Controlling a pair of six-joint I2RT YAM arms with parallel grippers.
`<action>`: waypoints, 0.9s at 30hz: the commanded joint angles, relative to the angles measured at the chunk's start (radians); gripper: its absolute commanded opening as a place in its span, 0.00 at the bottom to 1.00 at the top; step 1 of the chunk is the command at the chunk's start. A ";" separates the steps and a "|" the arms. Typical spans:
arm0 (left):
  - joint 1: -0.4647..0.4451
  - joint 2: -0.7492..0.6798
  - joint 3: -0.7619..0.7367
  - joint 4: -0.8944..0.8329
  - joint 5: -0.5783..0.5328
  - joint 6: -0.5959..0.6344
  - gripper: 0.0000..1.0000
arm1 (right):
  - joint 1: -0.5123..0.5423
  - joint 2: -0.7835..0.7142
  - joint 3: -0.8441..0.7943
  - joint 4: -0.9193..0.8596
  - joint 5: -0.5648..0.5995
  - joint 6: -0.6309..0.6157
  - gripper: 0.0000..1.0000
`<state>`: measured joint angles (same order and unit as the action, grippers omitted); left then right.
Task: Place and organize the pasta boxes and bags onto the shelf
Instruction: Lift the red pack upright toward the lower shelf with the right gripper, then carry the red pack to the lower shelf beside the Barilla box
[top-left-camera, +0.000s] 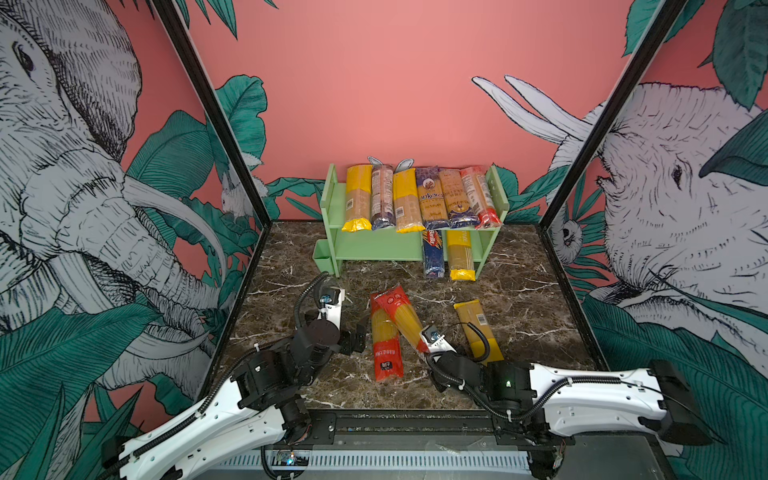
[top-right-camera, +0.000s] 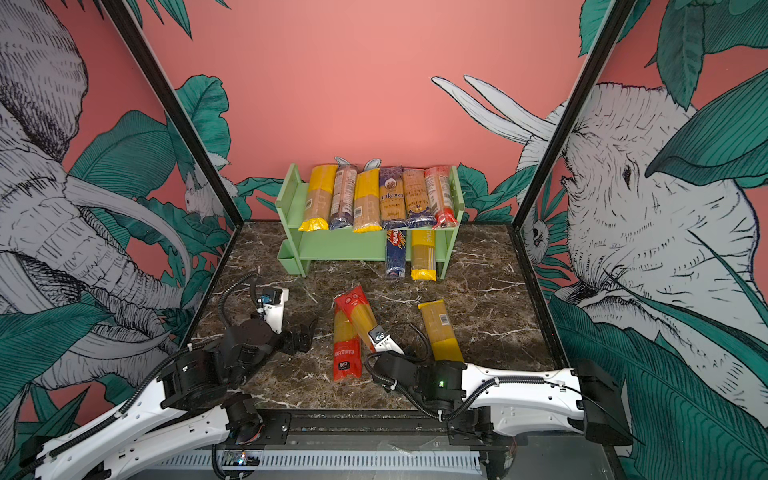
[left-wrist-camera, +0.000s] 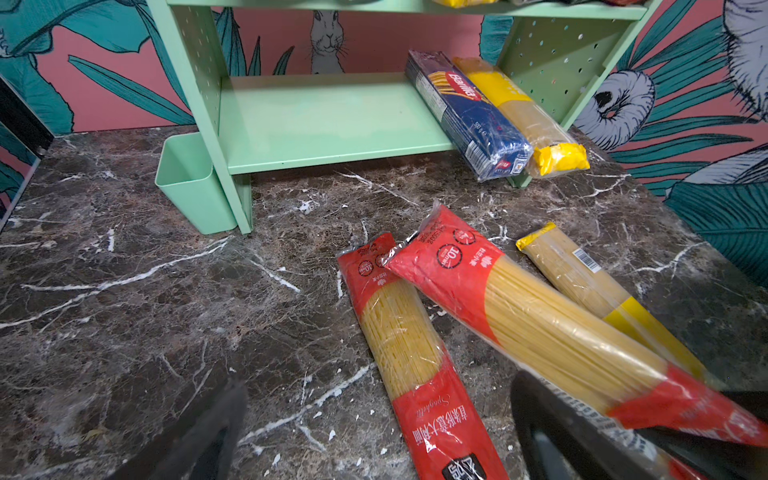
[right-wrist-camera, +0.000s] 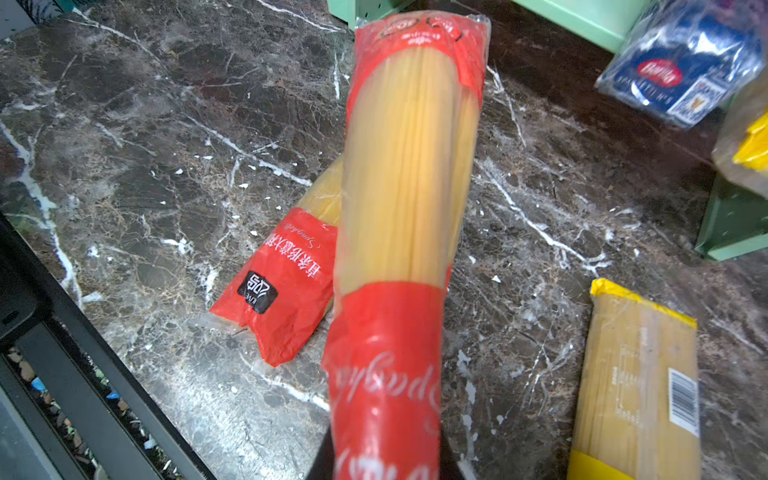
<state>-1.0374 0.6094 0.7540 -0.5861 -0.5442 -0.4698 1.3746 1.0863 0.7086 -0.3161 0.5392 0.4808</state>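
My right gripper (top-left-camera: 419, 347) is shut on the red end of a red-ended spaghetti bag (top-left-camera: 401, 320), which tilts up over a second red-ended bag (top-left-camera: 386, 353) lying flat on the table. In the right wrist view the held bag (right-wrist-camera: 407, 187) points away from the gripper (right-wrist-camera: 384, 457). A yellow-ended pack (top-left-camera: 478, 332) lies to the right. My left gripper (top-left-camera: 357, 336) hovers open left of the flat bag, nothing between its fingers (left-wrist-camera: 208, 428). The pale green shelf (top-left-camera: 374, 245) carries several packs on top; its lower tier holds the blue Barilla pack (top-left-camera: 433, 253) and a yellow-ended pack (top-left-camera: 460, 255).
A small green cup (top-left-camera: 322, 255) hangs on the shelf's left side. The left half of the lower tier (left-wrist-camera: 324, 120) is bare. Patterned walls close in the marble table (top-left-camera: 291, 291) on three sides, and a black rail (top-left-camera: 395, 419) runs along the front.
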 joint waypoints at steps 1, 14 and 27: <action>-0.004 -0.010 0.003 -0.032 -0.029 0.015 0.99 | -0.029 0.018 0.095 0.107 0.106 -0.050 0.00; -0.004 -0.030 0.001 -0.059 -0.050 0.060 0.99 | -0.175 0.286 0.394 0.152 0.144 -0.108 0.00; -0.004 -0.031 0.020 -0.025 -0.060 0.150 0.99 | -0.309 0.555 0.640 0.264 0.143 -0.122 0.00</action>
<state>-1.0378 0.5858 0.7540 -0.6201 -0.5797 -0.3546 1.0813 1.6302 1.2613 -0.2508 0.5987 0.3695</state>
